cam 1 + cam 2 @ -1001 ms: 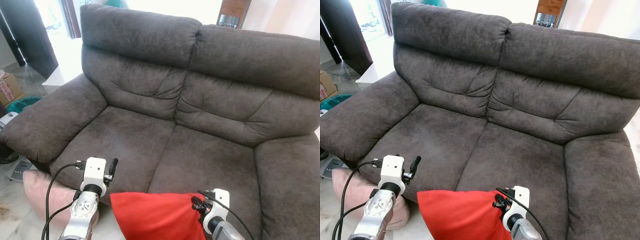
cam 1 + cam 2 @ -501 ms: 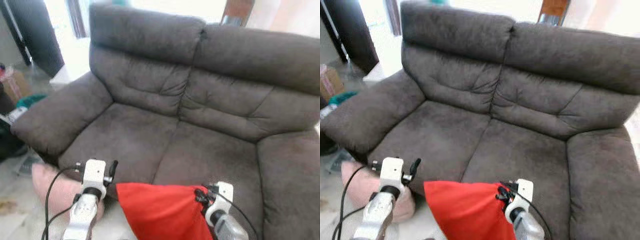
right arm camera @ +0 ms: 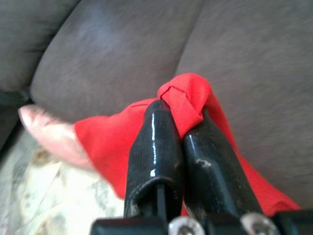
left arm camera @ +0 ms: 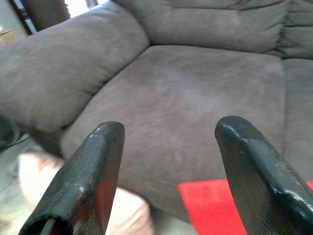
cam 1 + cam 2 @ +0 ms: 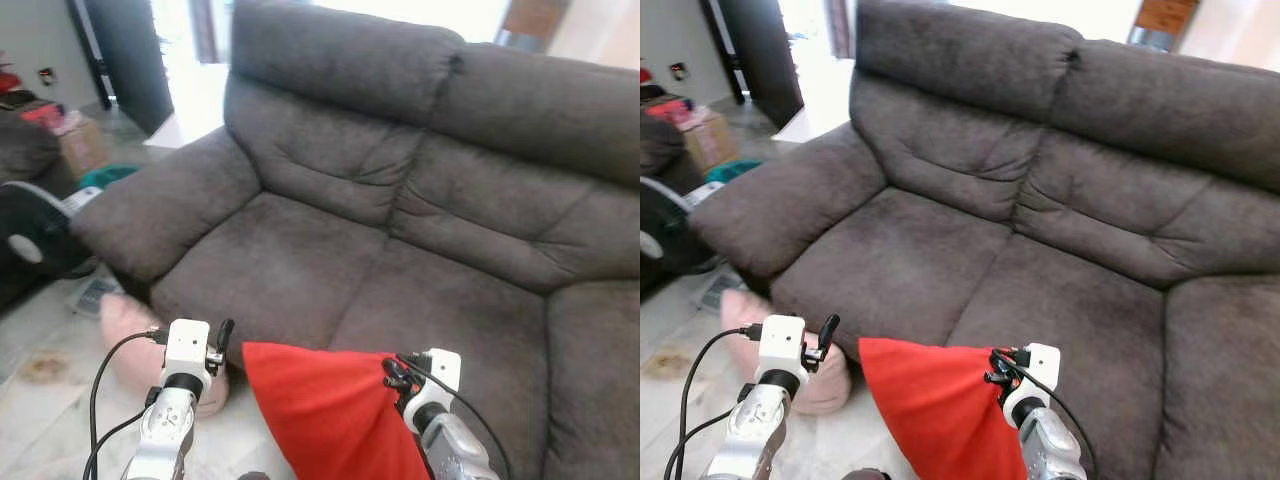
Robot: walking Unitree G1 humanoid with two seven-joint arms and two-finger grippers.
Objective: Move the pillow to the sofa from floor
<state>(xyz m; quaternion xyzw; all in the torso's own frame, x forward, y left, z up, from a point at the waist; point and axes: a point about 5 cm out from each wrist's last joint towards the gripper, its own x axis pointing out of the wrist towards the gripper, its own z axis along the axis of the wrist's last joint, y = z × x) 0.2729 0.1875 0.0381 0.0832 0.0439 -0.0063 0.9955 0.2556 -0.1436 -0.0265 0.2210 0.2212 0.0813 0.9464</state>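
red pillow hangs in the air by one corner, pinched tight between the closed fingers of the right gripper, just in front of the dark grey sofa seat edge. left gripper is raised beside it, jaws spread wide with nothing between them, facing the sofa seat. pink pillow lies on the pale tiled floor against the sofa's base. what may be a fan, partly blurred, stands near the armrest.
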